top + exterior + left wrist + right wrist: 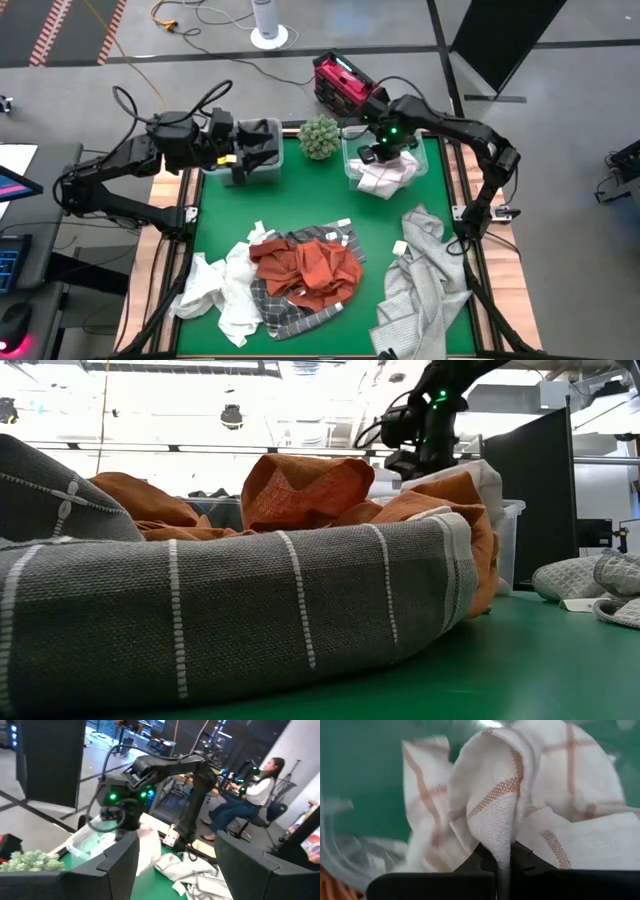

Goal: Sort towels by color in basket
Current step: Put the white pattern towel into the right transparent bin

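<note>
My right gripper (385, 150) hangs over a clear bin (352, 170) at the table's far right, shut on a white towel with thin rust grid lines (540, 795). A heap lies mid-table: a rust-orange towel (310, 268) on a dark grey plaid one (285, 308), with a white towel (225, 290) to its left. Spread at the right is a light grey towel (420, 290). My left gripper (177, 870) is held high at the far left (258, 150), level and open, touching nothing. My right gripper pinches a raised fold of the grid-lined towel (503, 851) between its two fingers, which point down from above. The rest of the towel hangs below the fingers in loose folds, its lower part hanging out over the near rim of the clear bin (385, 180).
A small green plant (320, 137) stands at the far edge between the arms. A red case (340, 80) lies beyond the table. In the low view a dark grey striped towel (250, 610) fills the foreground. A person sits at a desk beyond the table (257, 795).
</note>
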